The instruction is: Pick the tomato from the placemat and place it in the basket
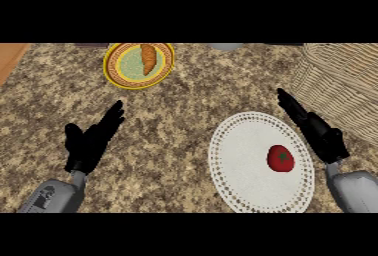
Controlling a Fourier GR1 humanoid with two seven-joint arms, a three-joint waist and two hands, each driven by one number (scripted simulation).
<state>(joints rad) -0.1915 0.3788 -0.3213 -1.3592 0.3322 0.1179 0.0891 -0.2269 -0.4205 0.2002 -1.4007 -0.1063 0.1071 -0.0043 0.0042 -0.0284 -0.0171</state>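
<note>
A red tomato (280,158) lies on a white round placemat (244,175). Just right, the right hand (319,132) extends straight fingers (touching nothing). Left hand (90,140) rests spread. Farther right, a wicker basket (339,85).

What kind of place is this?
Most likely a kitchen counter: a speckled stone countertop holds a tomato on a white placemat, a croissant on a plate, and a wicker basket.

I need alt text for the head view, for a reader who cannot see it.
A red tomato lies on a round white placemat on a speckled counter, beside the open right hand. A wicker basket stands at right, a croissant on a yellow plate farther back; the open left hand rests at left.
</note>
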